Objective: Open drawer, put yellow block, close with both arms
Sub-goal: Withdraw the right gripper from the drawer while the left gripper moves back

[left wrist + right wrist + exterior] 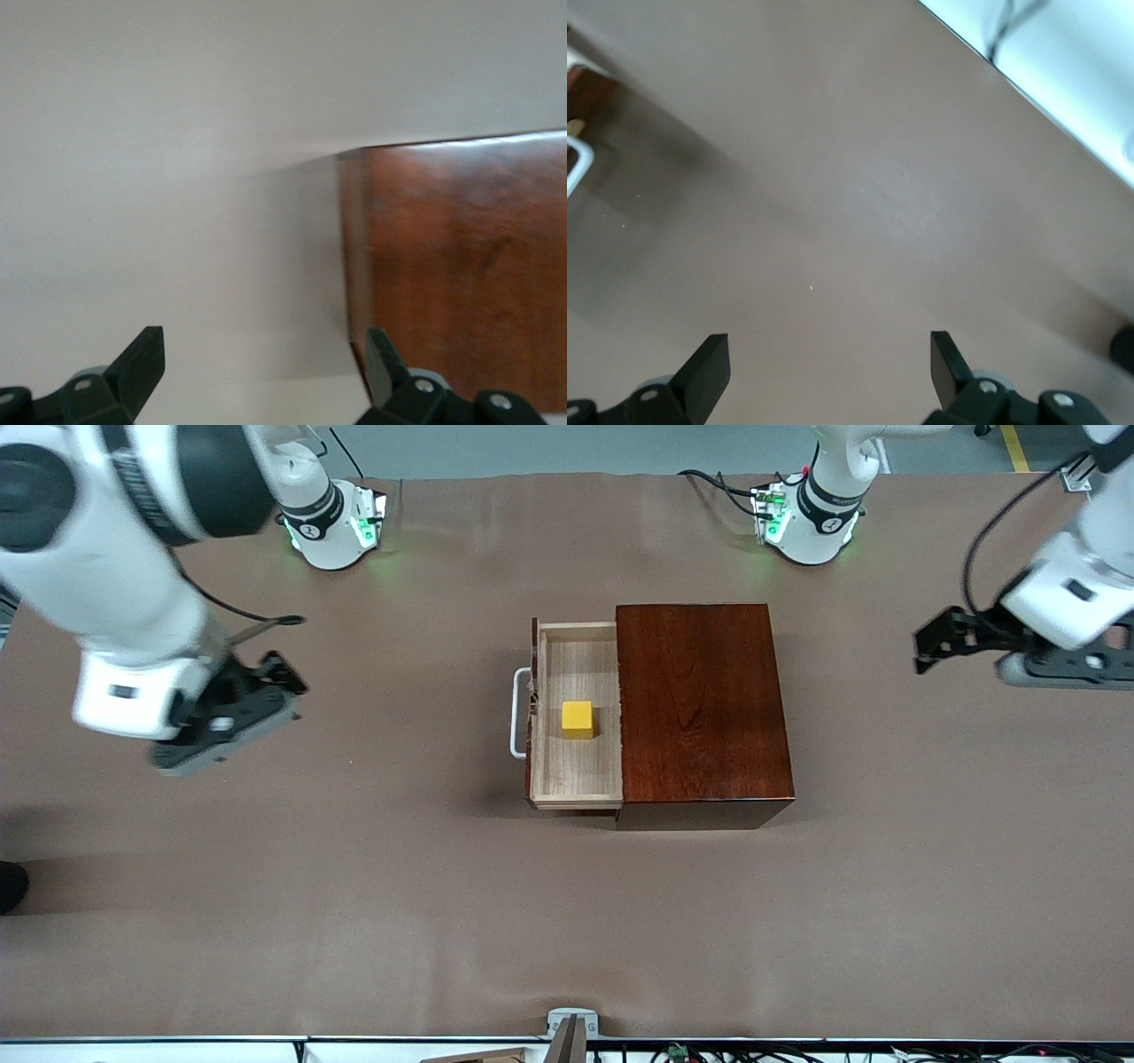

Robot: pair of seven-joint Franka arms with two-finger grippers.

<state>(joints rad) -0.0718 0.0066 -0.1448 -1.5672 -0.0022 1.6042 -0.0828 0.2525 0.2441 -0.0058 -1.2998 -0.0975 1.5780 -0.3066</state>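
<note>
Front view shows a glossy reddish-brown wooden box [704, 713] standing at the middle of a brown-covered table [354, 886], its drawer [576, 788] pulled out toward the right arm's end of the table. Pale wood lines the exposed tray, and a white U-shaped handle [516, 713] projects from the drawer's dark front. The yellow block [578, 719], a small plain cube, sits on the drawer floor about midway along its length, closer to the box than to the handle and touching neither wall. Neither arm is in contact with the box. The right gripper [279, 673] hangs over bare table at the right arm's end, well apart from the handle, its jaws released and holding nothing; the right wrist view looks down between its two spread black fingers [709, 367] onto bare brown covering, with the white handle and a corner of the box only just showing at the picture's edge. The left gripper [930, 642] hangs over the table at the left arm's end, well apart from the box's closed end, likewise with jaws spread and empty; the left wrist view shows its fingers [142, 359] wide apart, with the box's polished side and top close in front of them. Both arms' green-lit round bases [332, 531] stand along the table edge farthest from the front camera.
</note>
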